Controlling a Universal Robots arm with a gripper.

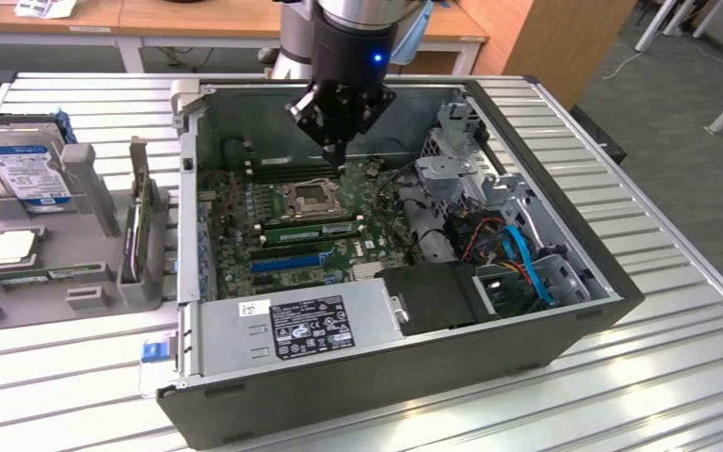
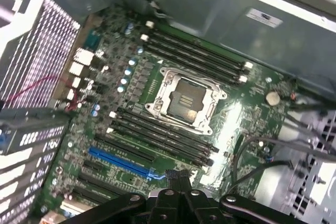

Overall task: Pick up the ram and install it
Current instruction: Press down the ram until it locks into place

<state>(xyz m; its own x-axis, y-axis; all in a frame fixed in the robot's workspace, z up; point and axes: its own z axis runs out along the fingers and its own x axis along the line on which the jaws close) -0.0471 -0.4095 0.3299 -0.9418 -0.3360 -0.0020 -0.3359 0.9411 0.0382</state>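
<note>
Jaws clenched on nothing, the gripper (image 1: 332, 151) hangs over the motherboard (image 1: 324, 240) inside the open case (image 1: 563, 330), while the ram (image 1: 54, 275), likely a light, stiff, fragile stick best pinched by its long edges, lies well away in a tray (image 1: 35, 297) on the slatted table (image 1: 663, 377), desks (image 1: 211, 19) beyond.

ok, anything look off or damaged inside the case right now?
Nothing stands out. The motherboard looks intact and the memory slots run straight. The cables stay by the drive bay, away from the slots. The pincer hangs shut above the board, close to the CPU socket.
</note>
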